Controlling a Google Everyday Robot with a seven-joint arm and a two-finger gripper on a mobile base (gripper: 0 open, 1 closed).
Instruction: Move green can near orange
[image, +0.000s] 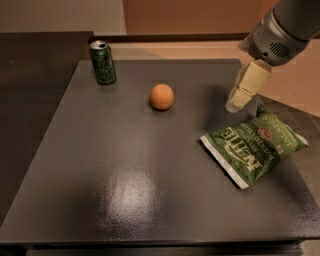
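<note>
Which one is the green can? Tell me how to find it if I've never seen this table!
Look at the big dark table, then its far left corner, across from the gripper hanging over the right side. The can stands upright there, left of the orange. It is tall with a silver top, unlike the flat green chip bag.

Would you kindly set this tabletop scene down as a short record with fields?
surface: dark table
green can: upright, far left corner of the table
orange: mid-table, right of the can, apart from it
chip bag: green, lying flat at the right edge
pincer: over the table's right side, just behind the chip bag, far from the can
task state: can not yet beside the orange
</note>
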